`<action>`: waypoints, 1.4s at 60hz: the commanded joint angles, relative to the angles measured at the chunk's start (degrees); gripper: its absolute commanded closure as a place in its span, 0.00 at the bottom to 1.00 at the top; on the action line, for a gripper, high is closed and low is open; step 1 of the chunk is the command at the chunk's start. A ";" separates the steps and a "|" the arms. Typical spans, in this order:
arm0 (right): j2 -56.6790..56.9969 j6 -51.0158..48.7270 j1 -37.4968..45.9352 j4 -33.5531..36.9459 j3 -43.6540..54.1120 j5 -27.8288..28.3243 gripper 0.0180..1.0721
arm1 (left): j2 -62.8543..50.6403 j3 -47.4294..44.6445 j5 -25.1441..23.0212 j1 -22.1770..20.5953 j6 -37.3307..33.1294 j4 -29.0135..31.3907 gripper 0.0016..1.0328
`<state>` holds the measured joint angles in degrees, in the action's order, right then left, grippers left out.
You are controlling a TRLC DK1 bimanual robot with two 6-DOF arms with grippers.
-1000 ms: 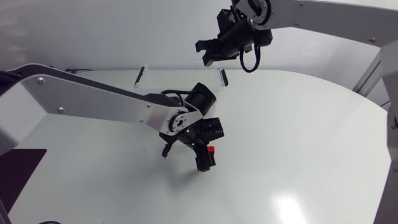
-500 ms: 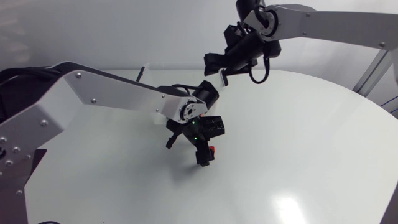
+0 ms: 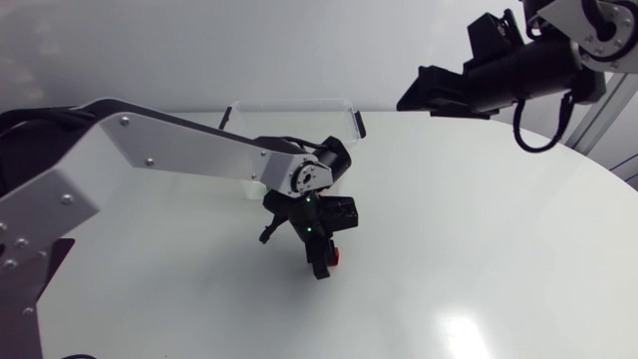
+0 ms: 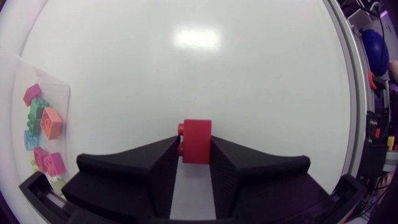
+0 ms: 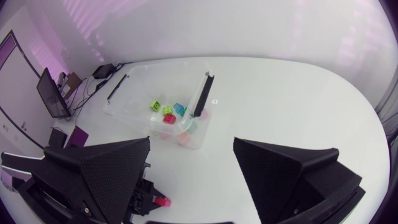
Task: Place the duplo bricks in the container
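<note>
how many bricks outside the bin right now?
1: a red brick, clamped between the left gripper's fingers. All other visible bricks lie inside the container. The left arm may hide more in the head view.

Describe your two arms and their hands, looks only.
The left arm and right arm have flat silver-grey links and round black joints; small screws dot the left one. A black cable loops below the right arm's wrist, and green lights glow near the left wrist. The left hand and right hand are matte black, each with two broad wedge-shaped fingers.
</note>
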<state>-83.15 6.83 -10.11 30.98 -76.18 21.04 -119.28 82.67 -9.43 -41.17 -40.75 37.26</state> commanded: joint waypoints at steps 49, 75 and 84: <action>18.29 -4.37 1.41 -5.67 29.60 -1.09 0.07 | 10.12 12.51 4.60 18.67 15.79 -16.86 0.92; 21.81 -5.86 2.02 -4.53 29.60 -3.02 0.07 | 18.21 8.73 14.70 22.18 24.05 -24.25 0.04; 23.83 -6.57 1.76 -5.05 29.16 -7.15 0.07 | 27.97 1.53 15.67 25.26 24.14 -26.44 0.04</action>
<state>-60.90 1.43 -8.14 25.87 -47.86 15.81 -97.78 88.42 5.32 -18.04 -17.93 12.03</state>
